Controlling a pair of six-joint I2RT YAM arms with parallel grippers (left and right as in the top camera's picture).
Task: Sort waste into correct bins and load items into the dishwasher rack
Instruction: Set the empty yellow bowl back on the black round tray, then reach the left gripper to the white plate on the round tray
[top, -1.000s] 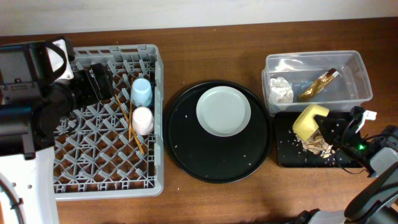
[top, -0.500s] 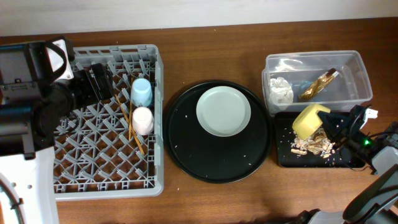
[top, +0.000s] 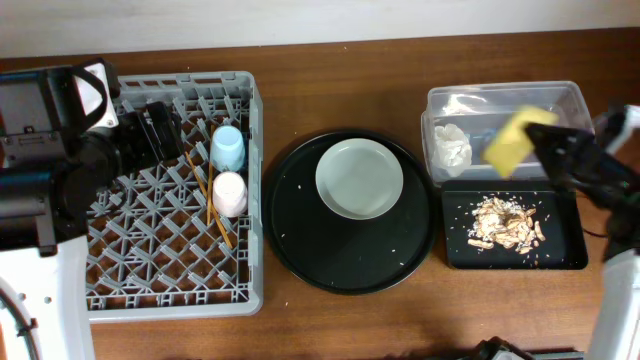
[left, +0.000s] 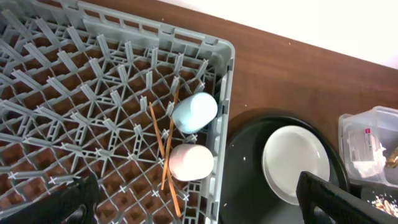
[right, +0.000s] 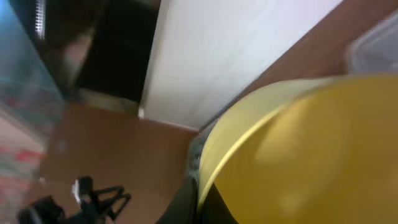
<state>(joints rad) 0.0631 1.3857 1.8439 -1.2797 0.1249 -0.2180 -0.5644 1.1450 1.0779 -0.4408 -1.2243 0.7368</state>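
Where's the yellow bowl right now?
Overhead view, right side: the right gripper holds the yellow bowl over the clear tub, next to the black tray.

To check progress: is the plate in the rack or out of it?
Out. The plate lies flat on the round black tray, beside the rack, not inside it.

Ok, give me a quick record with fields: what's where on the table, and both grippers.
dishwasher rack: blue cup, pink cup, chopsticks inside
round black tray: plate on it
yellow bowl: held by right gripper, over clear tub
clear tub: napkin inside
shallow black tray: food scraps
left gripper: open, over dishwasher rack
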